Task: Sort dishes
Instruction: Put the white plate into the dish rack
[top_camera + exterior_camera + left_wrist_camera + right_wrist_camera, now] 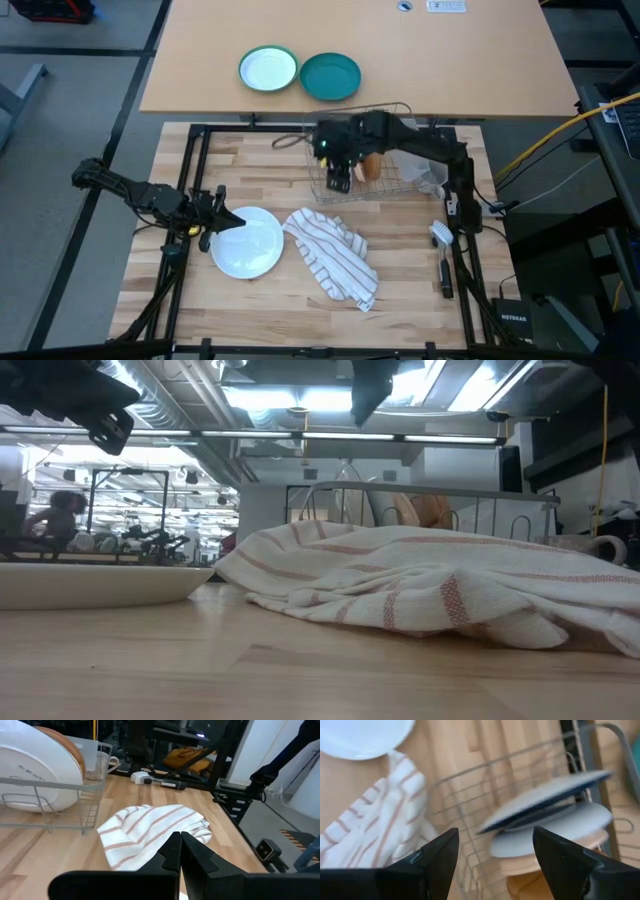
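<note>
A plain white plate lies flat on the table, also in the low view. The dark blue plate stands on edge in the wire rack, its pale underside toward my left arm. The tan plate stands behind it. My left gripper is shut and empty, hanging above the white plate's left edge. My right gripper is open above the rack, its fingers pointing down and clear of the blue plate.
A striped towel lies crumpled right of the white plate. A dish brush lies at the right. A mug sits at the rack's right end. A teal plate and a green-rimmed white plate sit on the far table.
</note>
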{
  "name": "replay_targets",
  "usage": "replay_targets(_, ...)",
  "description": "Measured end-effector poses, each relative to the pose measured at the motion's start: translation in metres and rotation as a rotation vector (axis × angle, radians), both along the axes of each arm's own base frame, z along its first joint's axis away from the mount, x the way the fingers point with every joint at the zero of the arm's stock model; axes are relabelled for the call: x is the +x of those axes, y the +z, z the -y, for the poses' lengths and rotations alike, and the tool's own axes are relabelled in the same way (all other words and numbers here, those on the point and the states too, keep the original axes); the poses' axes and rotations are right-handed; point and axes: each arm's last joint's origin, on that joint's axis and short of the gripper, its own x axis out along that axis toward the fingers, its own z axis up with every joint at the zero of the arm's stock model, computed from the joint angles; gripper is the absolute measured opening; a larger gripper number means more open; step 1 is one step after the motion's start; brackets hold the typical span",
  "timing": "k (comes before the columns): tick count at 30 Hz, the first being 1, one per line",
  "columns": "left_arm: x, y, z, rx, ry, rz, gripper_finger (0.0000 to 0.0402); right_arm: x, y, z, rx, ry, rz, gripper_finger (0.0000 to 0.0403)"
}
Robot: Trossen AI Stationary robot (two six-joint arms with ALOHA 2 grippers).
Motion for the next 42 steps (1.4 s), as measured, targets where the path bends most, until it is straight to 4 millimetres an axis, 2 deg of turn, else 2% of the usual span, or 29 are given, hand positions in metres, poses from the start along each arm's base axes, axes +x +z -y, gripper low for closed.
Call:
replay_targets(7, 0.0, -0.001, 0.0, 0.017, -0.014, -0.008, 0.0, 0.026, -0.008, -0.057, -0.015, 0.148, 0.099, 0.0259)
replay_targets(12, -0.001, -0.003, 0.004, -0.045, -0.132, -0.04, 0.0004, 0.045, -0.018, -0.101, -0.016, 0.252, 0.21, 0.0259)
replay_targets(16, 0.001, -0.005, 0.006, -0.133, -0.17, -0.085, 0.0029, 0.058, -0.029, -0.126, -0.053, 0.35, 0.271, 0.0259)
replay_targets(20, 0.007, -0.011, 0.01, -0.183, -0.193, -0.165, 0.0074, 0.066, -0.042, -0.144, -0.094, 0.46, 0.273, 0.0259)
replay_targets(24, 0.012, -0.021, 0.019, -0.183, -0.3, -0.269, 0.012, 0.07, -0.059, -0.154, -0.101, 0.521, 0.215, 0.0259)
replay_targets(28, 0.013, -0.031, 0.034, -0.099, -0.447, -0.358, 0.0143, 0.072, -0.069, -0.159, -0.108, 0.553, 0.17, 0.0259)
replay_targets(35, 0.01, -0.05, 0.056, 0.044, -0.592, -0.491, 0.0146, 0.076, -0.078, -0.16, -0.108, 0.554, 0.145, 0.0259)
replay_targets(42, 0.002, -0.072, 0.06, 0.235, -0.565, -0.673, 0.0146, 0.077, -0.08, -0.16, -0.134, 0.584, 0.14, 0.0259)
